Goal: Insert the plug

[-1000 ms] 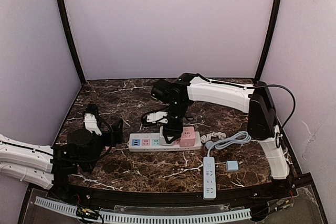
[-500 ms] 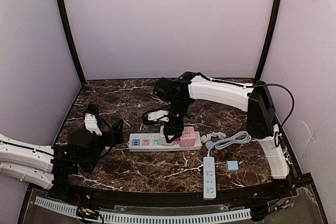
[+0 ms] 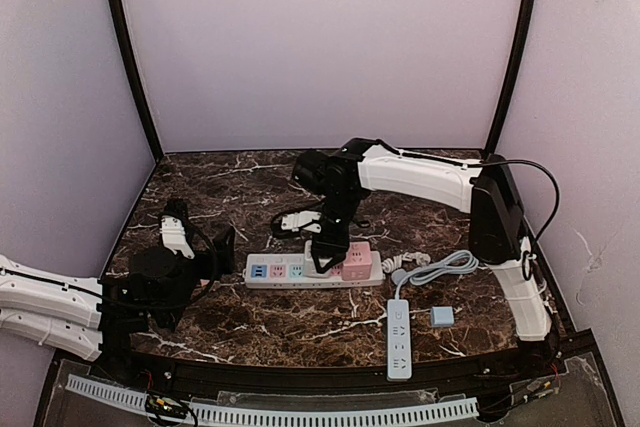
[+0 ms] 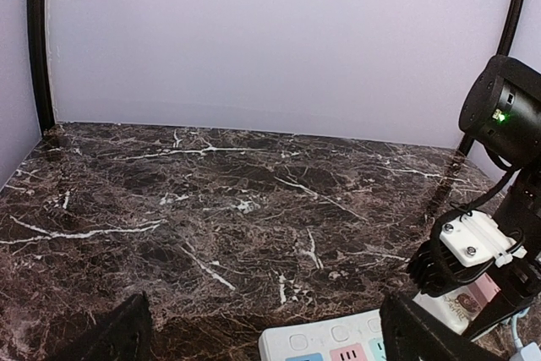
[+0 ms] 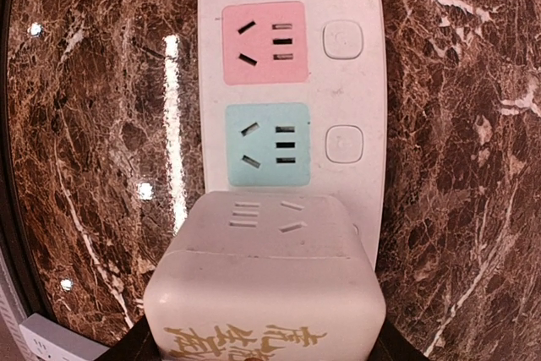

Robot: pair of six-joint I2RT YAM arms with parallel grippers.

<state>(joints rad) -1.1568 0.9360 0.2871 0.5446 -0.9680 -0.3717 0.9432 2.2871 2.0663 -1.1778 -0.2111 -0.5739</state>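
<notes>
The right hand (image 3: 324, 259) is clamped on the plug (image 5: 262, 285), poised over a middle socket of the strip (image 5: 292, 82). If the pins sit askew, pushing could skid the strip across the desk (image 5: 456, 124); the left hand (image 4: 270, 336), spread wide, braces nothing.

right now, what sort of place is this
Probably a robot test booth: plain walls close round a marble-look table, a left arm and right arm sit at its edge, power strip laid out.
</notes>
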